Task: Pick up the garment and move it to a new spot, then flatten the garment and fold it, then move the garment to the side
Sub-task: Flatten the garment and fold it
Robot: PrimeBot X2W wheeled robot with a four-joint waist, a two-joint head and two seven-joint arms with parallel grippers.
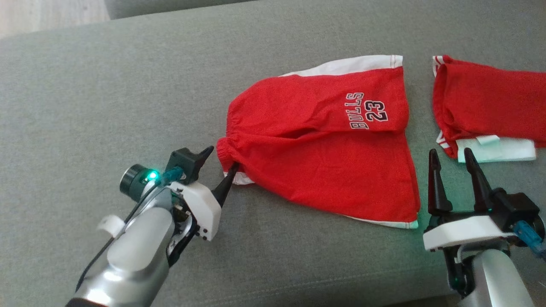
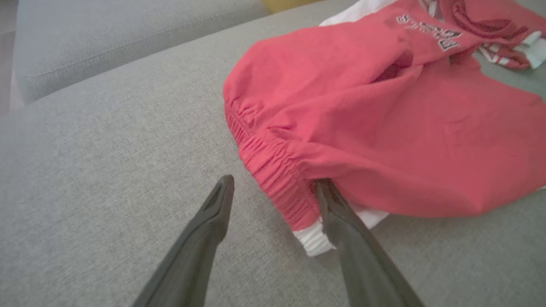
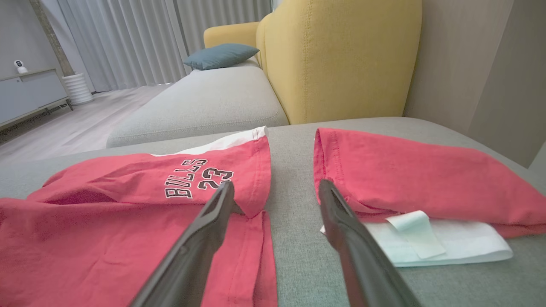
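Head view: the red shorts (image 1: 324, 145) lie spread mid-sofa (image 1: 106, 85), with the waistband toward the left edge, where the left gripper (image 1: 222, 157) stands released.

Left wrist view: one finger is tucked against the elastic waistband (image 2: 273, 175) and the other rests over bare sofa, so nothing is pinched.

Right wrist view: the right gripper (image 3: 276, 185) is spread and empty, and waits at the leg hem beside a folded red garment (image 3: 418, 179), probably to take the hem for folding.

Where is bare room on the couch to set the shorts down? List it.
Widest: the couch left of the shorts, past the left gripper. Also the near strip between both grippers, below the hem. Crowded: the narrow gap between the shorts and the folded garment, with the right gripper at its near end.
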